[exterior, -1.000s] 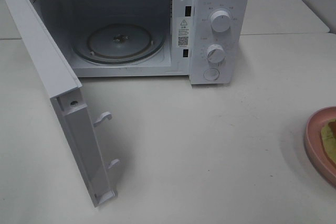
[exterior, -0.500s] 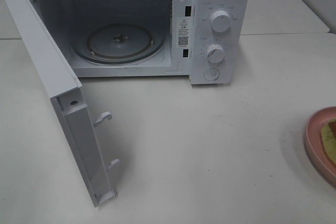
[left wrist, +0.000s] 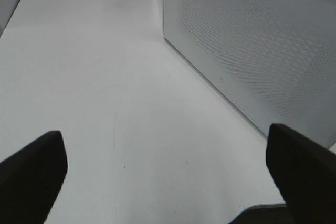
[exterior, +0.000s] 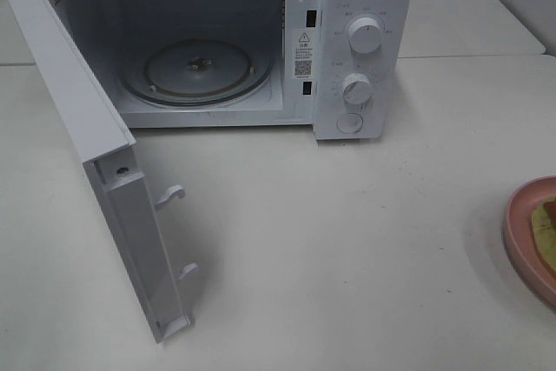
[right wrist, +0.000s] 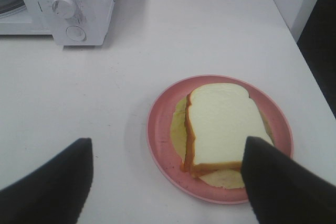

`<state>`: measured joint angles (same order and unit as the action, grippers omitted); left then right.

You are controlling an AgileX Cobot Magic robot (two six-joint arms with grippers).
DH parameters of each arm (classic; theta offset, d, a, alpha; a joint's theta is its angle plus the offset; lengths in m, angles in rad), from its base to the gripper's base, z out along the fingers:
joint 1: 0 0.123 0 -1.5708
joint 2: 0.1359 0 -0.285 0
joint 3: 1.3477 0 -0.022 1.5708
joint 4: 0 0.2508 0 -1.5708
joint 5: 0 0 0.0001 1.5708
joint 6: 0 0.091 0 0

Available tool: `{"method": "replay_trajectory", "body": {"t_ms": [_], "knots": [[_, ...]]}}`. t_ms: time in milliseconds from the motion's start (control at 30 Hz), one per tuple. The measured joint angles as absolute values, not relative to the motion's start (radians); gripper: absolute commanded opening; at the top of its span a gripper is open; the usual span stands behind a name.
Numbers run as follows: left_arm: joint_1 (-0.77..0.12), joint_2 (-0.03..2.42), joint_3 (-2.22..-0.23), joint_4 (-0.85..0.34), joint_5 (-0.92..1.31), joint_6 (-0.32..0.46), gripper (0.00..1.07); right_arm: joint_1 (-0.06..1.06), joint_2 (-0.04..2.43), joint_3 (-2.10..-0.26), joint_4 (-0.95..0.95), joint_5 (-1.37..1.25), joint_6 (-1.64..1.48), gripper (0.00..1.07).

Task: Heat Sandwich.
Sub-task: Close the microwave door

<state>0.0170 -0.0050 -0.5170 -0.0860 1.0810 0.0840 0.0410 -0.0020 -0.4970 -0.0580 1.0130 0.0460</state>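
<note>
Your left gripper (left wrist: 165, 174) has its jaws spread over bare table (left wrist: 94, 77). Your right gripper (right wrist: 168, 182) is spread, holding nothing, above the sandwich (right wrist: 220, 127) on its pink plate (right wrist: 163, 129) at the table's right edge; microwave (exterior: 365, 6) door (exterior: 95, 154) open.

Nothing visibly changes between the earlier pictures and now. In the high view the microwave (exterior: 217, 41), its open door (exterior: 104, 171) and the pink plate (exterior: 521, 241) with the sandwich (exterior: 546, 219) at the right edge show no shift, and neither arm enters that view.
</note>
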Motion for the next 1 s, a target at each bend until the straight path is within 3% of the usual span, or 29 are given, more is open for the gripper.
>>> {"method": "replay_trajectory", "body": {"t_ms": [1000], "knots": [[0.017,-0.005,-0.517,-0.086,1.081,0.084,0.97,0.041,-0.002,-0.497,-0.058,1.013,0.046,0.76]]}}
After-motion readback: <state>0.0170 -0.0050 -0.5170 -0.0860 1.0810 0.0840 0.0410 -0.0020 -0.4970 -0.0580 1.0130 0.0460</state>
